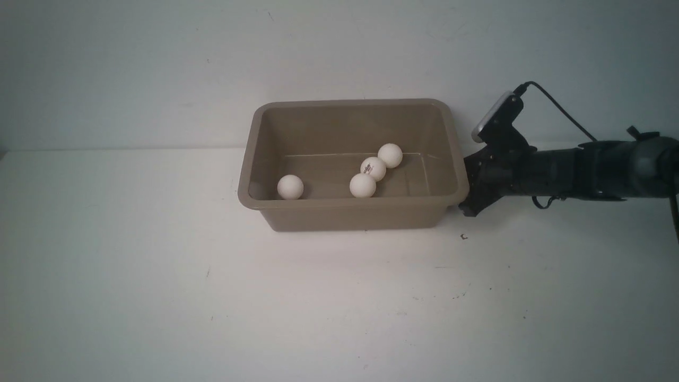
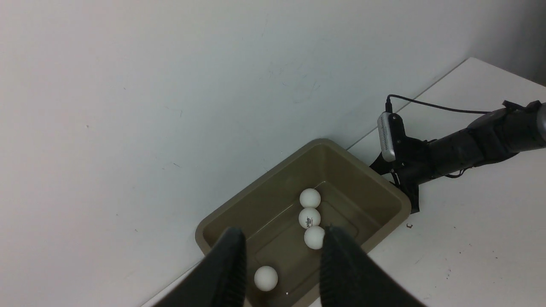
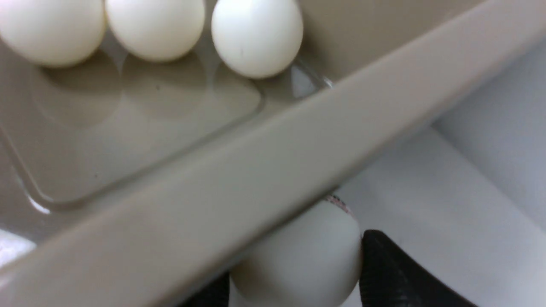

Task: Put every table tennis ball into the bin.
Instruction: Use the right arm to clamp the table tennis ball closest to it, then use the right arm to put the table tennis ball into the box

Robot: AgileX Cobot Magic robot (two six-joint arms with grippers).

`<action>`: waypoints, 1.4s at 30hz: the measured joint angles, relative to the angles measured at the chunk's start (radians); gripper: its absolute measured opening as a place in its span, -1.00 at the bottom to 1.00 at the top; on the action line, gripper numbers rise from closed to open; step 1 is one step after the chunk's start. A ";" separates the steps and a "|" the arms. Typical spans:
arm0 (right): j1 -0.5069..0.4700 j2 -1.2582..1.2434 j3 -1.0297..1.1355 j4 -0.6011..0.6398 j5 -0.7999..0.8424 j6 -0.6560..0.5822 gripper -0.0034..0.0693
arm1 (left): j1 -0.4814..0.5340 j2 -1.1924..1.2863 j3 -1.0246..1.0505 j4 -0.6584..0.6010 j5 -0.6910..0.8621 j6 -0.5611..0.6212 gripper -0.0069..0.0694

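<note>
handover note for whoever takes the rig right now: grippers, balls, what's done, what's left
Left gripper: fingers apart, nothing between them, bin in its view.
Right gripper: around the fifth ball, outside the bin at its right end, beside the rim and partly hidden under it.
Done: four balls in the bin, three in a touching row toward the right, one alone toward the left.
Left: the fifth ball. I'd clear the rim before swinging it in; it looks close enough to catch.
</note>
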 joint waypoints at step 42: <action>0.295 -0.216 -0.007 -0.222 -0.300 0.541 0.08 | 0.000 0.031 0.000 -0.001 0.000 -0.003 -0.22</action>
